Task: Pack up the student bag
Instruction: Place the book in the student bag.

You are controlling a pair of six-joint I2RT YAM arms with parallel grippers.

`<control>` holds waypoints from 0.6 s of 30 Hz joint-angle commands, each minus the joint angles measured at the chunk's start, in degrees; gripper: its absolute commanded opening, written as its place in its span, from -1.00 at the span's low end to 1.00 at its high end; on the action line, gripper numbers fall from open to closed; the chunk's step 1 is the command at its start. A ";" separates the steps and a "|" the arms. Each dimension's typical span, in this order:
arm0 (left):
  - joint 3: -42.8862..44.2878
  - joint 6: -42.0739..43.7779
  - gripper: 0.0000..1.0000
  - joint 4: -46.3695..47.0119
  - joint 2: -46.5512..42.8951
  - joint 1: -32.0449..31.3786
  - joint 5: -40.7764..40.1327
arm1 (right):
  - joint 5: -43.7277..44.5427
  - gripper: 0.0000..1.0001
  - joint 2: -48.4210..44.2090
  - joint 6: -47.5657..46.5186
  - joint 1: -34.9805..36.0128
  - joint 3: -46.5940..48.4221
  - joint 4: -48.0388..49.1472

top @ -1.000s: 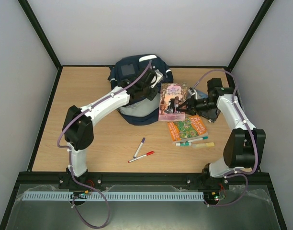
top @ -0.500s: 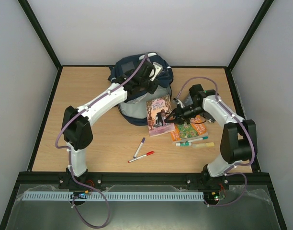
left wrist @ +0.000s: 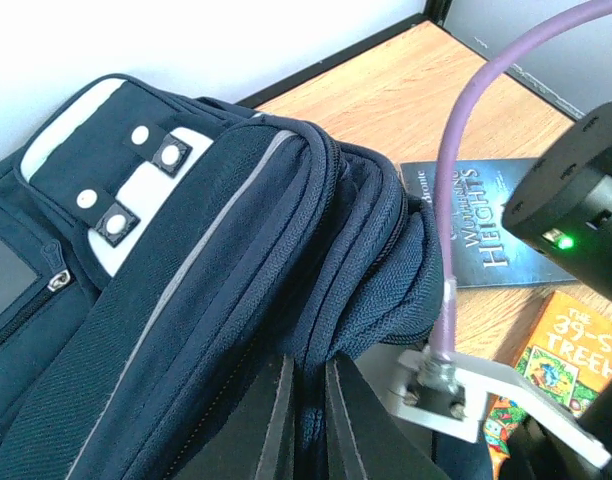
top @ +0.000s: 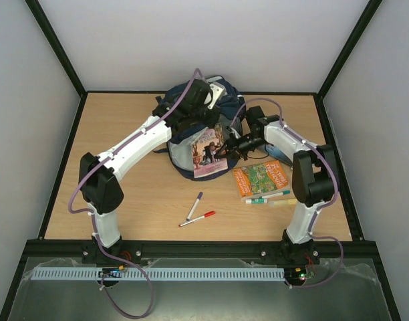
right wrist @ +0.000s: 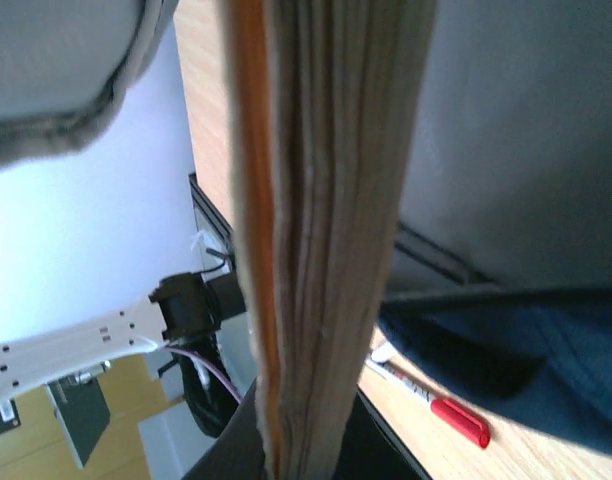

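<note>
I see the large navy blue fabric backpack (top: pixel 166 105) at twelve o'clock on the bench (top: pixel 131 200), close to the far edge. It sits bulged and propped up, with a pale grey panel facing six o'clock. It has a thin pale stripe, a white patch with snap studs and a zipped front pocket. My left gripper (left wrist: pixel 308 362) pinches its upper fabric.

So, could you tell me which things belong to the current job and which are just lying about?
In hand: student bag, gripped by left end effector; pink book, held by right end effector.
Lying about: orange book, dark book, purple pen, red pen, green marker, yellow highlighter.
</note>
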 commanded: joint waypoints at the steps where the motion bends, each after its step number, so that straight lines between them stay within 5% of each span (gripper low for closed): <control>1: 3.61 -1.63 -0.95 4.55 -3.88 0.10 2.12 | -0.34 -0.99 3.35 8.98 0.30 2.67 8.76; 11: 3.12 -2.45 -0.94 4.87 -3.83 0.47 5.35 | 1.70 -0.96 13.03 11.12 0.28 7.33 16.29; 18: 0.70 -2.54 -0.95 6.15 -3.88 0.68 5.81 | 11.01 -0.47 17.73 7.65 0.26 13.38 14.73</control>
